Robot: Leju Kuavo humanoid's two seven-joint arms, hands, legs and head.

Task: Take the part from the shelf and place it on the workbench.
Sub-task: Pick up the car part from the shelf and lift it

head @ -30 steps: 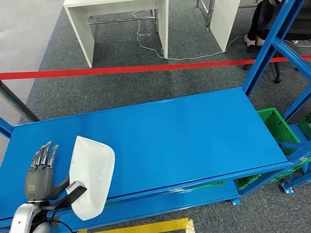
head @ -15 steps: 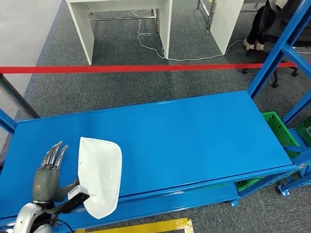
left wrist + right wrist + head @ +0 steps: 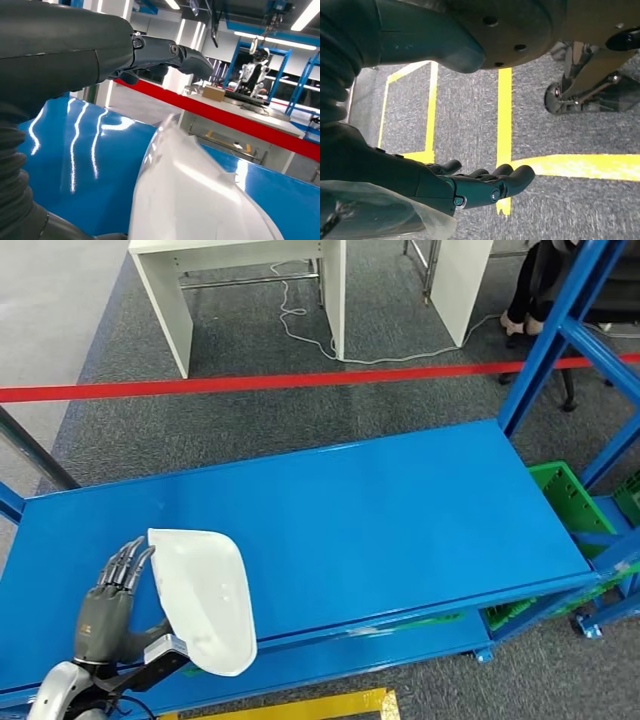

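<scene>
The white curved part (image 3: 204, 595) sits at the near left of the blue shelf (image 3: 377, 510), its lower end reaching past the shelf's front lip. My left hand (image 3: 106, 615) is open beside it. The thumb (image 3: 162, 648) lies on its near edge and the straight fingers (image 3: 128, 560) run along its left side. In the left wrist view the part (image 3: 196, 195) lies below the stretched fingers (image 3: 170, 52), with a gap showing between them. My right hand (image 3: 471, 185) hangs over the grey floor, fingers loosely extended and holding nothing.
Blue shelf uprights (image 3: 558, 330) rise at the right, with green crates (image 3: 566, 500) on a lower level beside them. Beyond the shelf run a red barrier tape (image 3: 302, 380) and white tables (image 3: 173, 290). A person's legs (image 3: 528, 290) show at the far right. Yellow floor marking (image 3: 302, 708) lies near me.
The camera swayed slightly. My left hand shifted right along the shelf, and the part turned beside it, its upper end swinging left toward the fingertips.
</scene>
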